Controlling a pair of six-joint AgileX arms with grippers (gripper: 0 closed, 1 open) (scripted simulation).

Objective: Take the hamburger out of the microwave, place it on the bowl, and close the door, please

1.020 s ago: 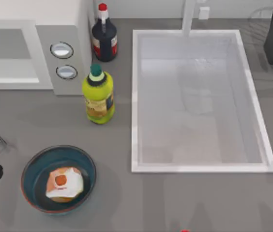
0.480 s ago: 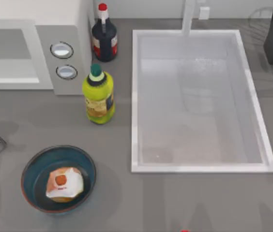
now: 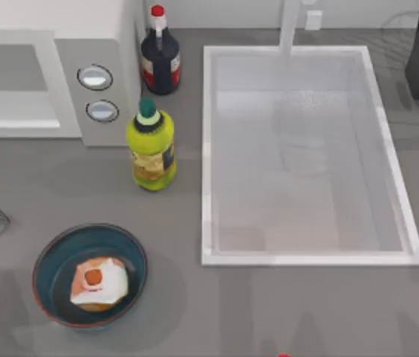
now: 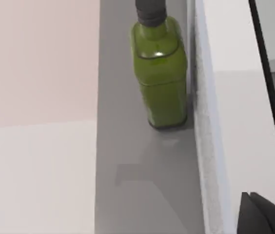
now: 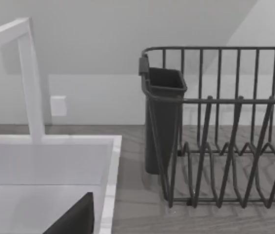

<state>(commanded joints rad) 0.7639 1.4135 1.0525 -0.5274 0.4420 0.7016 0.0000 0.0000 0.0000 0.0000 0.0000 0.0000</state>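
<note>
Grey countertop point(image 3: 284, 305), hamburger point(image 3: 99, 282) in bowl point(image 3: 49, 260), pincer states impossible to tell.

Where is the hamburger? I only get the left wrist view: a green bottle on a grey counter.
Observer: The top view has it. The hamburger lies in the bowl, near the table's front left.
Operator: Is the microwave shut?
Observer: It looks so. The door sits flat against the front of the microwave.
Operator: What's at the other side?
Observer: The right wrist view faces a dark wire dish rack beside the white sink.
</note>
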